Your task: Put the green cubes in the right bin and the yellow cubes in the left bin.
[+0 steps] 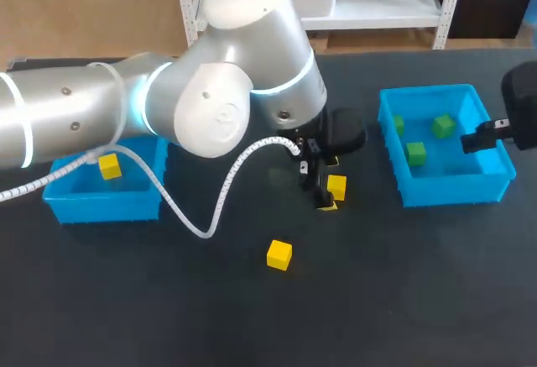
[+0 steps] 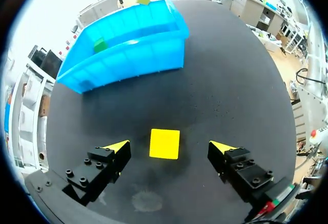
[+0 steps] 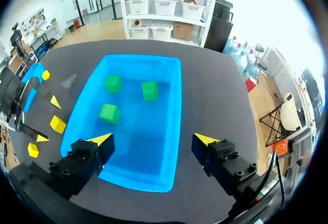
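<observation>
**Head view:** The L arm (image 1: pixel 168 107) is seen entering from the left edge and reaching to mid-frame. There the L gripper (image 1: pixel 325 184) is held low over the dark table (image 1: pixel 403 300), w/ a yellow cube (image 1: pixel 338 187) between its fingers. A second yellow cube (image 1: pixel 279 254) is seen lower centre, apart from the first. A third yellow cube (image 1: pixel 109 166) is held in the L bin (image 1: pixel 101 207) at centre left. Three green cubes (image 1: pixel 415 154) are held in the R bin (image 1: pixel 453 191) at centre right. The R arm (image 1: pixel 524 102) is seen at the right edge, over that bin.

**L wrist view:** The L gripper's fingers are spread apart. The yellow cube is lying midway between them on the table, touched by neither, w/ a gap on each side. The R bin is seen ahead, w/ one green cube visible inside.

**R wrist view:** The R gripper (image 3: pixel 154 141) is hung over the R bin, fingers wide apart, nothing gripped. The three green cubes are seen in the bin ahead of the fingers. The L gripper and the yellow cubes are seen beside the bin.
</observation>
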You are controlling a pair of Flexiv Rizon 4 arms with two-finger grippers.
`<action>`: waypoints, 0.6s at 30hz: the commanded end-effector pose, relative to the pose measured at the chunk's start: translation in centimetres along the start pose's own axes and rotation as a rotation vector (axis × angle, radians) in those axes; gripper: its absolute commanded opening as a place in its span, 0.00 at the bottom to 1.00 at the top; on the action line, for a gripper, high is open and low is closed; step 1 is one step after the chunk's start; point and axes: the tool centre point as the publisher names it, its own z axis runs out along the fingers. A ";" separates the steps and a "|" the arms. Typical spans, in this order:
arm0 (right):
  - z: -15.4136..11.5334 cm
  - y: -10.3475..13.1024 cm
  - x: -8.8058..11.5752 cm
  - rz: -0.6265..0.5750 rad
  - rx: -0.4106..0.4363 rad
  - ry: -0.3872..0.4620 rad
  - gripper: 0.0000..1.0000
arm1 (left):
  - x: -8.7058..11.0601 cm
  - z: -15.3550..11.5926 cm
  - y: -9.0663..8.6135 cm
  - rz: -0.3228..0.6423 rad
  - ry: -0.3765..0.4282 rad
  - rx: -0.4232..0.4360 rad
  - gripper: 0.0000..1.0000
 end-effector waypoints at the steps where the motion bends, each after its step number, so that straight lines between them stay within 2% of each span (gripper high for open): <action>1: 0.1 0.0 0.1 0.001 0.002 -0.005 1.00 | -0.5 0.9 0.4 0.005 0.015 0.010 1.00; 7: 0.1 0.0 0.1 0.001 0.002 -0.005 1.00 | -0.5 1.6 0.4 0.002 0.032 0.012 1.00; 8: 0.1 0.0 0.1 0.001 0.002 -0.005 1.00 | -0.5 1.6 0.5 0.001 0.036 0.011 0.96; 9: 0.1 0.0 0.1 0.001 0.002 -0.005 1.00 | -0.5 1.7 0.5 0.000 0.038 0.011 0.54; 10: 0.1 0.0 0.1 0.001 0.002 -0.005 1.00 | -0.4 1.7 0.5 -0.001 0.043 0.003 0.23; 11: 0.1 0.0 0.1 0.001 0.002 -0.005 1.00 | -0.2 1.8 0.6 -0.003 0.052 -0.006 0.00; 18: 0.1 0.0 0.1 0.001 0.002 -0.005 1.00 | 0.7 2.0 0.7 -0.046 0.056 -0.072 0.00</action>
